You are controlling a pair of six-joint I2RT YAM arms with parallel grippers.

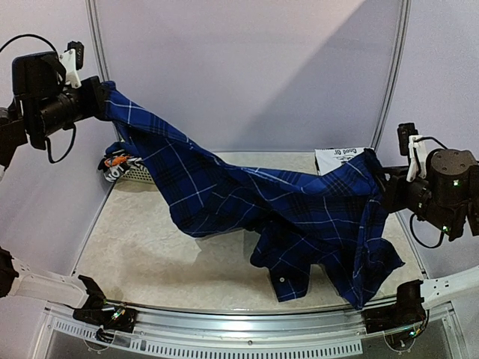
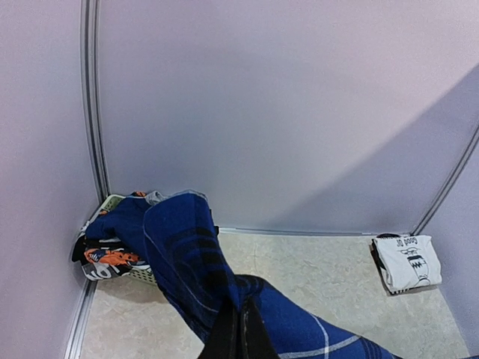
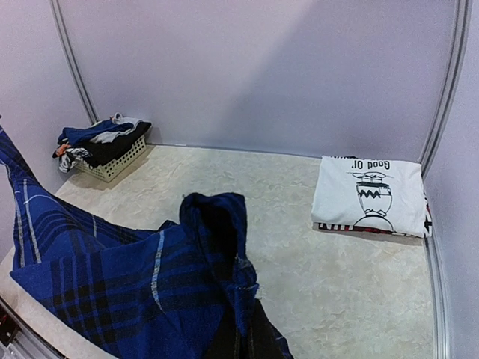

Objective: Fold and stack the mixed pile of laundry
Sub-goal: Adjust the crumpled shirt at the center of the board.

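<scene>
I have the plaid shirt (image 1: 284,202) strung between both arms. The left gripper (image 1: 101,99), up at the far left, is pinched tight on one bunched end, and the right gripper (image 1: 380,179) is clamped on the other at the right. The middle sags onto the table (image 1: 150,254), a sleeve trailing near. It's light, limp cloth that won't keep a shape, so I'd grip at seams or corners, where it's doubled. Other clothes (image 3: 105,138) sit in the basket (image 3: 112,169) far left, and a folded white T-shirt (image 3: 370,194) lies far right.
</scene>
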